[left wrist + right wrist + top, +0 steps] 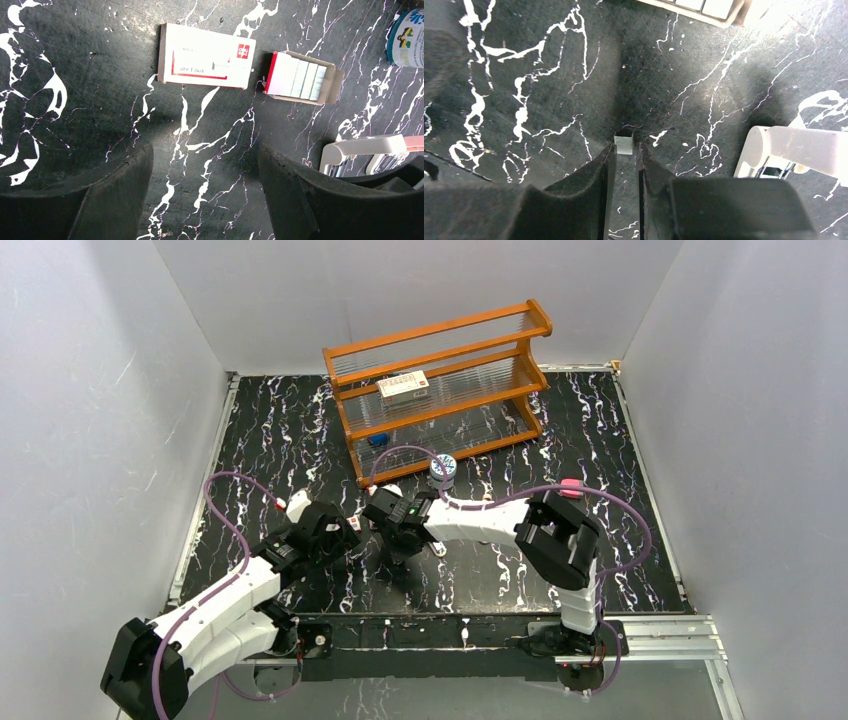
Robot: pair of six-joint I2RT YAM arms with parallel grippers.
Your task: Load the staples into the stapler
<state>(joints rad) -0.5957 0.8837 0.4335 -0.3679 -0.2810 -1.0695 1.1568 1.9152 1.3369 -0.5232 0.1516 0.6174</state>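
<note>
My right gripper (625, 148) is slightly open at a small grey block of staples (624, 144), the fingertips just above the table. The white stapler (796, 150) lies open to its right, its silver channel showing. In the left wrist view the stapler (362, 149) sits at the right edge. My left gripper (205, 160) is open and empty, low over the table. Beyond it lies the small open box (330, 87) holding more staple strips (297, 75). In the top view both grippers meet at the table's middle.
A larger red-and-white box (205, 62) lies left of the small box. A round tin (410, 37) stands at the far right in the left wrist view, near the middle in the top view (442, 470). An orange wooden rack (440, 390) with a box (404, 388) on its shelf stands at the back.
</note>
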